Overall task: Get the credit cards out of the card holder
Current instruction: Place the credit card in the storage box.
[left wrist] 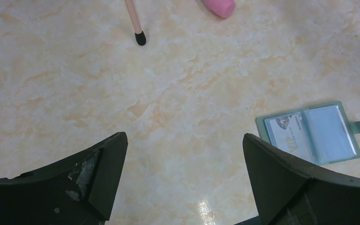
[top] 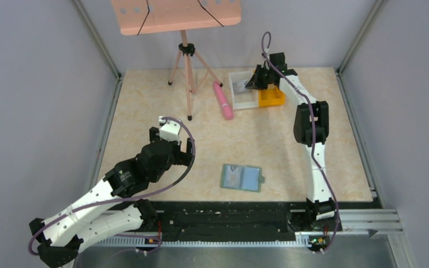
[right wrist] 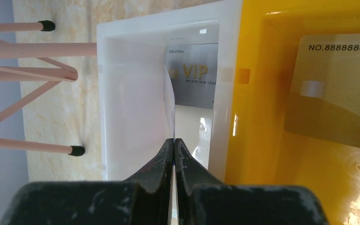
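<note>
The sage-green card holder (top: 242,177) lies spread open on the table near the front; in the left wrist view (left wrist: 311,132) a pale VIP card (left wrist: 286,133) sits in its left pocket. My left gripper (left wrist: 183,154) is open and empty, to the left of the holder. My right gripper (right wrist: 174,143) is shut on a thin pale card (right wrist: 169,101), held edge-on over the white bin (right wrist: 122,56). A silver VIP card (right wrist: 194,75) lies in the white bin. A gold card (right wrist: 333,89) lies in the orange bin (right wrist: 272,154).
A pink tripod stand (top: 185,61) with a board stands at the back. A pink cylinder (top: 222,100) lies left of the white bin (top: 241,89). The orange bin (top: 271,98) sits next to it. Grey walls enclose the table.
</note>
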`<state>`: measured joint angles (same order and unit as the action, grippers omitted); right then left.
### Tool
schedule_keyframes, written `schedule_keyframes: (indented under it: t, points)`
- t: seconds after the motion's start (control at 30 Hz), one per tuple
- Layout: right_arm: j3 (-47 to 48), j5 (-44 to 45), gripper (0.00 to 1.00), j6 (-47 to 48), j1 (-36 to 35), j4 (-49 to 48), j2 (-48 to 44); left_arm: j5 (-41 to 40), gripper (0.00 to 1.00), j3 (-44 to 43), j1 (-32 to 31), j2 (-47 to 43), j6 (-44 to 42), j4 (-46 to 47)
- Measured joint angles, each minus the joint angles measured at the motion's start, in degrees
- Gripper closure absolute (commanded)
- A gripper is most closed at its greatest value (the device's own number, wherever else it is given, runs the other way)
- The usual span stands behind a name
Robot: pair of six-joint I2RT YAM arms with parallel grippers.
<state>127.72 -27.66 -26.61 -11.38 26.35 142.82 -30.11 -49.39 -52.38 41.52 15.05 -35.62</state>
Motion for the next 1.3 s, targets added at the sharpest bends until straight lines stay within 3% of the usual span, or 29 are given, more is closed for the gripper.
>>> schedule_keyframes:
  t: [0.8, 1.03, 1.3]
  points:
    - [2.2, -2.1, 1.0, -1.7, 0.5, -3.6, 2.2, -0.8, 0.01, 0.0, 0.0, 0.9, -0.1, 0.0]
    - [3.1, -1.8, 0.79, -2.7, 0.6, -4.0, 2.6, -0.8, 0.01, 0.0, 0.1, 1.2, -0.2, 0.0]
    - [4.1, -0.2, 0.73, -4.7, 0.6, -4.6, 3.0, -0.8, 0.01, 0.1, 0.2, 1.1, -0.2, 0.0]
